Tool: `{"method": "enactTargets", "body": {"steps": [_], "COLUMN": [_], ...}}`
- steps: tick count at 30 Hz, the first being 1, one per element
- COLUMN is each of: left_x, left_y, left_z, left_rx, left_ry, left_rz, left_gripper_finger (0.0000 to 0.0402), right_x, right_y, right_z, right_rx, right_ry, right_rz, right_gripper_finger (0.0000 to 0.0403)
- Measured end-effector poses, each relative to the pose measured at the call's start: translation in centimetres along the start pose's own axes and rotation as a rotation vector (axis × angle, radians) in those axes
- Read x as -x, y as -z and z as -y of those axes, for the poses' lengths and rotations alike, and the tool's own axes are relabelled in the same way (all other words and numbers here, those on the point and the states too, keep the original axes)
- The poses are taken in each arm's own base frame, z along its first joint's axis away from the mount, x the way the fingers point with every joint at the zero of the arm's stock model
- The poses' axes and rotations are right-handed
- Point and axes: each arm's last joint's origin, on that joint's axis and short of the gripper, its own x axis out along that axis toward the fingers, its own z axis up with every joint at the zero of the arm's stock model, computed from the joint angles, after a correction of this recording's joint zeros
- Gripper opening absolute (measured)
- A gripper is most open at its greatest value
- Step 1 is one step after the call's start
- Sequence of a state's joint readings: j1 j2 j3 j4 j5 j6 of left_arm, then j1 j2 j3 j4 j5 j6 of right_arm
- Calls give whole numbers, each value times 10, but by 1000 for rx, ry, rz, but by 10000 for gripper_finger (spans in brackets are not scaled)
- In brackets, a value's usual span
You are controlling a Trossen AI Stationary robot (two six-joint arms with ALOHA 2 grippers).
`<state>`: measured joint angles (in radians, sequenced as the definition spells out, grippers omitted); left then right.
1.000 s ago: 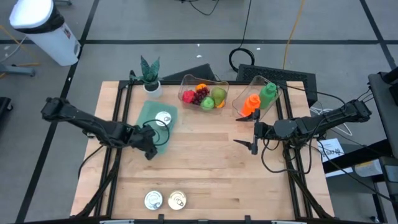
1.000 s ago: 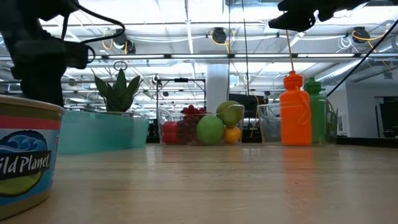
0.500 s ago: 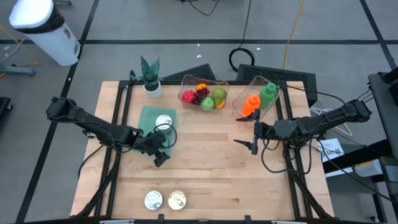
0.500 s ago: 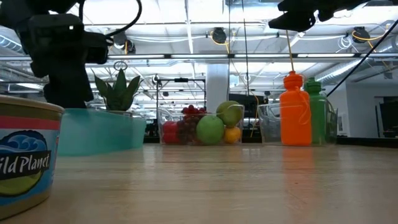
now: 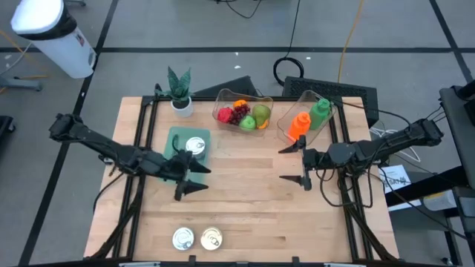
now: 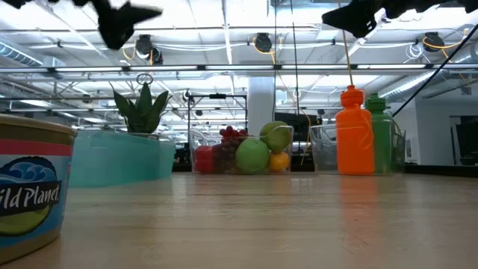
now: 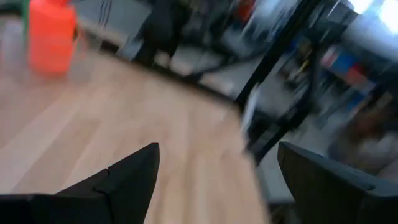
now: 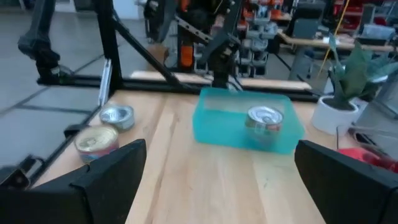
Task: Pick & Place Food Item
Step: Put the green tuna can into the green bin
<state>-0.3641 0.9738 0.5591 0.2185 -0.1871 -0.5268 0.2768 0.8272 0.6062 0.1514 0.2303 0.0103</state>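
High view: we see left end effector [image 5: 190, 180] wide open, empty, just beside the teal tray [image 5: 177, 141] holding one can [image 5: 196, 145]; two cans [image 5: 197, 238] lie near, toward the tabletop's front edge. Right end effector [image 5: 293, 165] wide, farther.

pale wooden table [image 5: 245, 200] of jointed planks, smooth with a soft sheen. shiny metal tin [image 5: 196, 145] inside a matt teal plastic tray [image 5: 178, 138] at about 10 o'clock. two more bright metal tins [image 5: 197, 238] near 7 o'clock, one [image 6: 26, 196] wrapped in a glossy printed paper label. clear glossy plastic bin [image 5: 241, 100] around waxy-looking fruit [image 5: 245, 115] at 12 o'clock. orange bottle [image 5: 298, 124] and green bottle [image 5: 320, 113], smooth plastic, at 1 o'clock. white glazed-looking pot [image 5: 182, 105] under stiff leaves. matt black left gripper [image 5: 192, 180] and right gripper [image 5: 295, 164], hard plastic or metal.
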Motion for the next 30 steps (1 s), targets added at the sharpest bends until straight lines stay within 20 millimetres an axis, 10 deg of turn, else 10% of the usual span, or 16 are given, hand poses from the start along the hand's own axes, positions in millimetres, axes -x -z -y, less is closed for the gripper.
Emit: {"method": "enactTargets", "body": {"steps": [6,19,30], "left_x": [5,-23,-31], "left_y": [-18,10,51], "left_z": [8,29,95], "left_rx": [70,213,577], "left_ry": [110,194,-497], "left_rz": [155,-175,-926], "left_gripper_finger": [335,335,335], "right_x": [0,0,0], "right_y": [1,1,1], "right_z": [0,0,0], "right_rx": [3,7,26], "right_ry": [2,3,4], "right_rz": [14,13,13], "right_gripper_finger": [394,394,394]}}
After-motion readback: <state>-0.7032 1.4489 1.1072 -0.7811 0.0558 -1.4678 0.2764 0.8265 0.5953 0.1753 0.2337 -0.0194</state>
